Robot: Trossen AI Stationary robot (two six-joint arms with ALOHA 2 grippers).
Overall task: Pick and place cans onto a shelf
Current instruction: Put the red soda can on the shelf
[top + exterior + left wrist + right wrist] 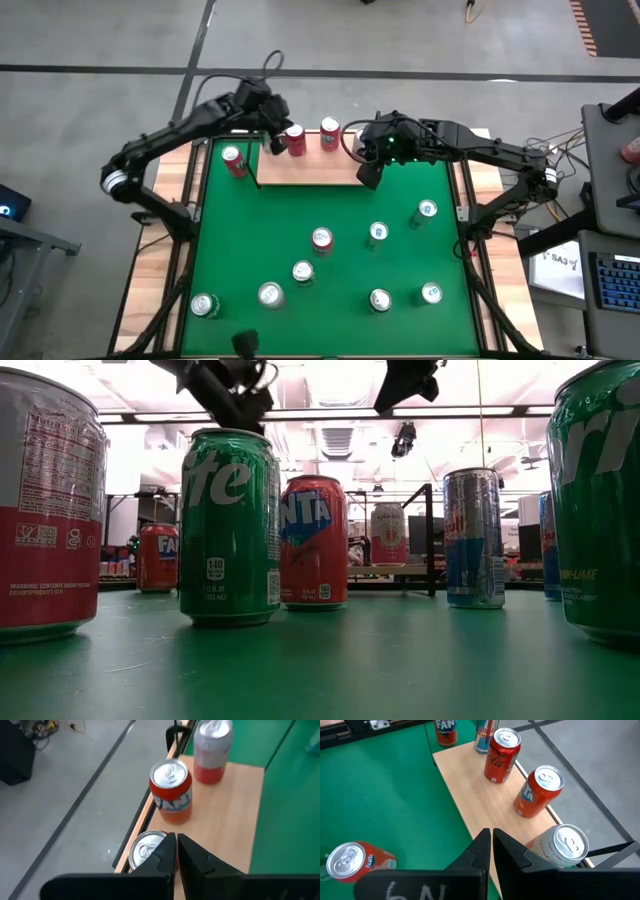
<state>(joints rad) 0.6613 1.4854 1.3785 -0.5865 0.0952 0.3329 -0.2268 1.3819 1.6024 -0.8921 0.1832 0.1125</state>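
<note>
Left tool (176,851): your fingers clenched empty above the shelf (310,170).
Right tool (490,845): clenched empty too.
Cans (296,140): four upright on your shelf.

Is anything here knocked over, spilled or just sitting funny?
Nothing stands out. The cans on the green table all stand upright, with no spill or dent that I can see. The cans on the shelf are upright too, lined up near its outer edge. Both grippers, left and right, hang shut and empty above it.
</note>
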